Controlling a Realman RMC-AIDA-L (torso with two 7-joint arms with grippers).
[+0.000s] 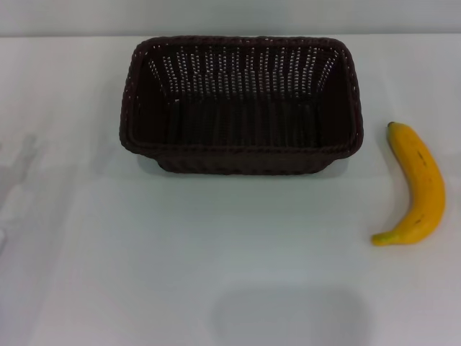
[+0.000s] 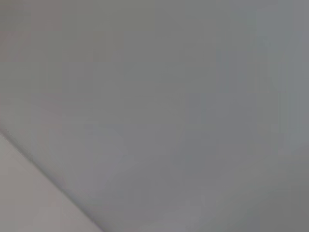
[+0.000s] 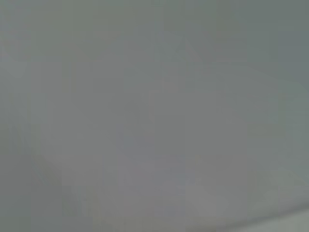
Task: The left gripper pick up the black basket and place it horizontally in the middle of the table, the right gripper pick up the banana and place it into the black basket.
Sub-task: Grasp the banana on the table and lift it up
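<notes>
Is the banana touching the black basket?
Apart. The head view shows bare white table between the banana and the black basket.

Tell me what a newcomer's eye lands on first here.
The big black basket stands out first, sitting lengthwise at the far middle of the white table, with nothing inside it. Next comes the yellow banana, lying apart from it toward the robot's right. Neither gripper is in view.

Head camera looking forward and down over table (image 1: 144,274), framing black basket (image 1: 241,104) and banana (image 1: 418,184). Both wrist cameras showing only featureless grey; no shared content identifiable.
</notes>
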